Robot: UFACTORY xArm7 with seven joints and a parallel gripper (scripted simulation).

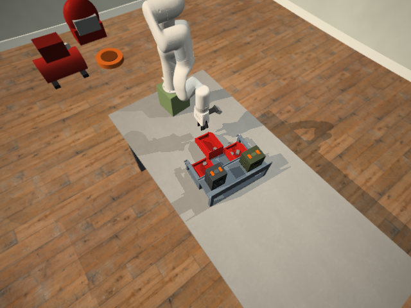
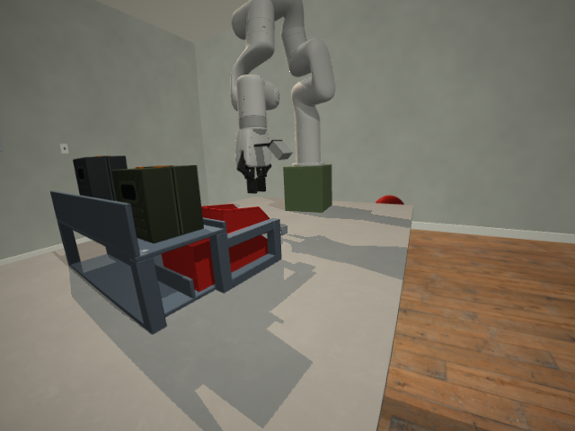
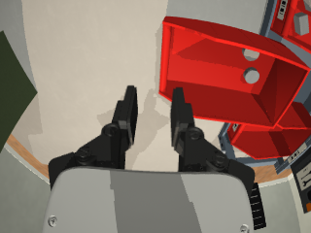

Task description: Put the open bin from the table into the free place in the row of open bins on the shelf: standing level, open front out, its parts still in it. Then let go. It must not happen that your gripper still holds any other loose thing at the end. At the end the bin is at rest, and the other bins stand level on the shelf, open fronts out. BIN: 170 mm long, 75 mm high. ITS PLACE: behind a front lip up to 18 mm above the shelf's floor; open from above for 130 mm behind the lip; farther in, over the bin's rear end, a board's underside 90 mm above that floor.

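A red bin (image 1: 206, 142) (image 3: 209, 73), open side up, is in front of the grey-blue shelf (image 1: 240, 185) (image 2: 92, 213), its low front toward the arm. Grey round parts lie in it near its taller rear. Whether it touches the shelf is hard to tell. Behind it is a gap between a left bin (image 1: 200, 167) (image 3: 258, 142) and a right bin (image 1: 241, 146) (image 2: 251, 255) on the shelf, both with open fronts toward the arm. My gripper (image 1: 203, 128) (image 2: 256, 190) (image 3: 155, 99) is partly open and empty, above and beyond the loose bin's front end. Its fingers point down.
A dark grey case (image 1: 212, 180) (image 2: 92, 178) and an olive case (image 1: 247, 162) (image 2: 185, 199) stand on the shelf's upper board, behind the bin row. The shelf's side rails flank the row. The arm's green base block (image 1: 166, 101) (image 2: 306, 188) stands at the table's far end.
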